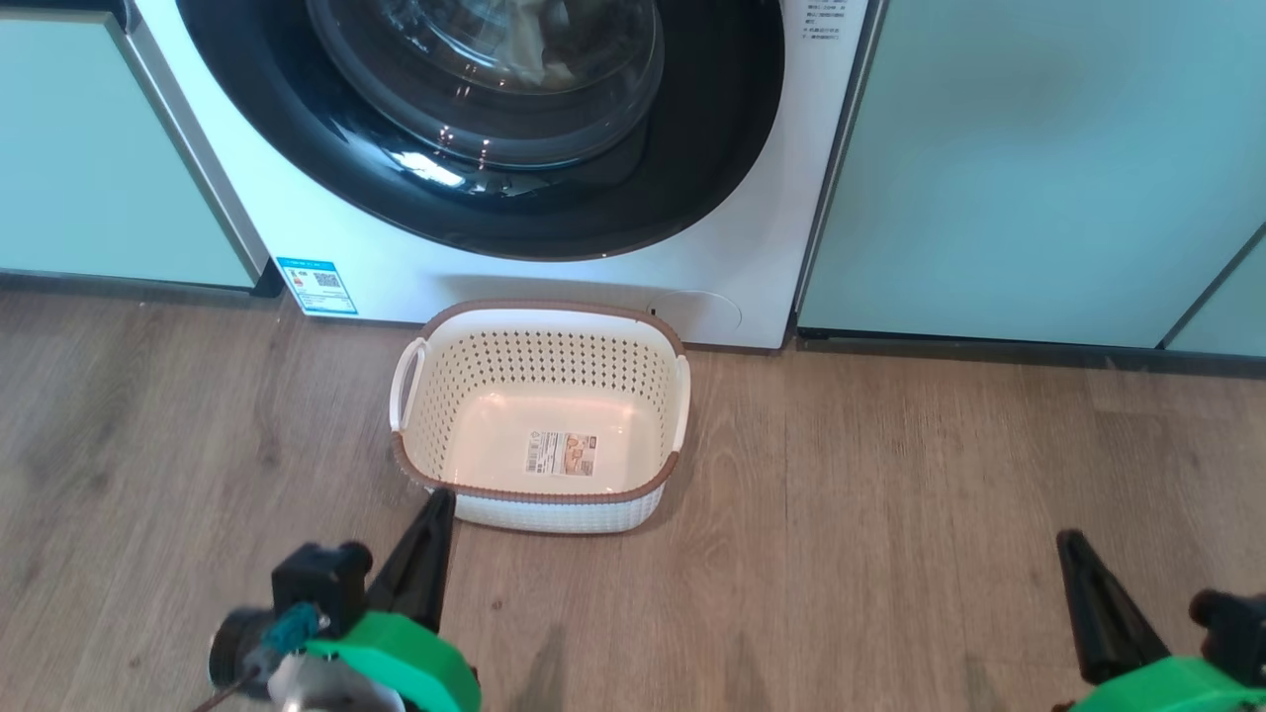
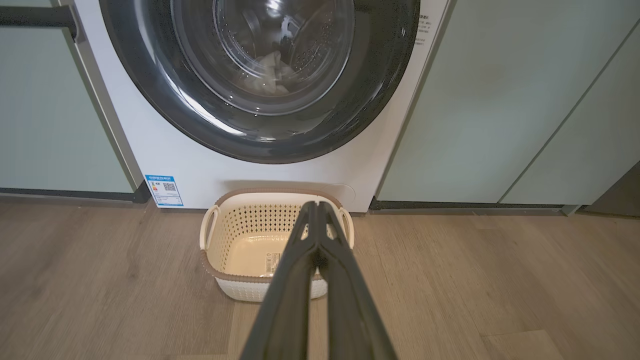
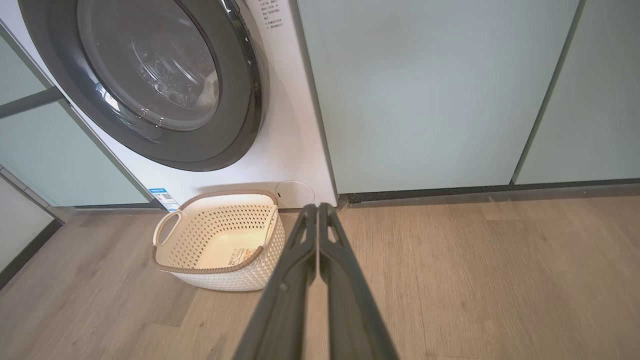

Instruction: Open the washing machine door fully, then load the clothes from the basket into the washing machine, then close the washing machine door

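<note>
Head: saw the basket (image 1: 554,494) empty on the floor (image 1: 890,494) just before the washing machine (image 1: 415,267), the washing machine door (image 1: 692,168) shut, left gripper (image 1: 441,497) and right gripper (image 1: 1066,542) with jaws together. Left wrist: made out the clothes (image 2: 270,77) inside the drum (image 2: 235,40) behind that door. Right wrist: found those jaws together, gripping nothing.

One washing machine (image 1: 415,267), one basket (image 1: 554,371), perhaps one heap of clothes (image 2: 270,77)

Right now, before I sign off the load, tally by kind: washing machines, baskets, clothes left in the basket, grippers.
Washing machine: 1
Basket: 1
Clothes left in basket: 0 (some show behind the door glass)
Grippers: 2 (left gripper, right gripper, both shut)
Total: 4
</note>
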